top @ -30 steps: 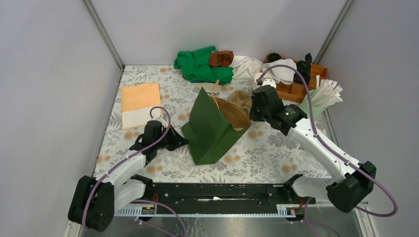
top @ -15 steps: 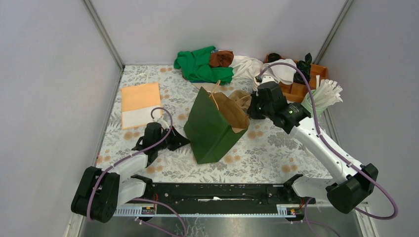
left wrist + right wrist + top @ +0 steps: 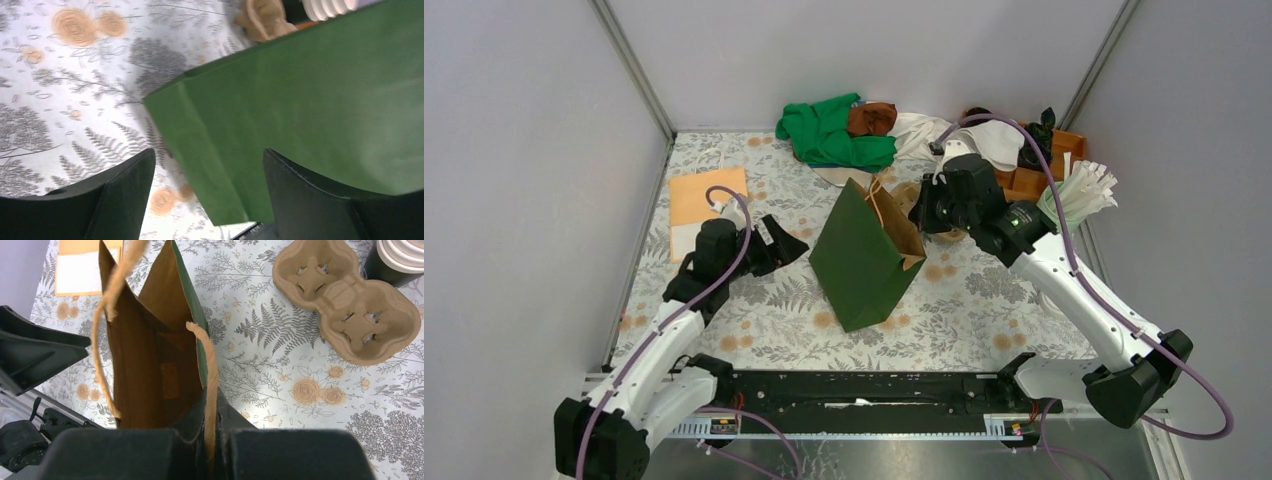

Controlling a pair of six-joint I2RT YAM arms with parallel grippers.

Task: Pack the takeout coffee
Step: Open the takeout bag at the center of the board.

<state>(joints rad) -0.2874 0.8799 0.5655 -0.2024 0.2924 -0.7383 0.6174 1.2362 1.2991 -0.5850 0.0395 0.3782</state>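
Observation:
A green paper bag (image 3: 864, 255) stands upright mid-table, its mouth open and its brown inside (image 3: 150, 370) showing in the right wrist view. My right gripper (image 3: 924, 210) hangs over the bag's right rim, shut (image 3: 212, 440) on one twine handle (image 3: 210, 365). The other handle (image 3: 102, 340) hangs loose. My left gripper (image 3: 789, 248) is open just left of the bag, and the bag's green side (image 3: 310, 115) fills the space ahead of its spread fingers (image 3: 209, 155) without touching them. The takeout coffee is hidden from every view.
A brown pulp cup carrier (image 3: 345, 305) lies right of the bag, and a stack of cups (image 3: 400, 252) stands behind it. Green, brown and white cloths (image 3: 834, 135) are heaped at the back. A wooden organiser (image 3: 1044, 165) sits back right. An orange and white sheet (image 3: 707, 205) lies at the left.
The right gripper has lifted the handle and the bag has turned and shifted slightly. The left gripper has opened, let go of the bag's base and drawn back to the left.

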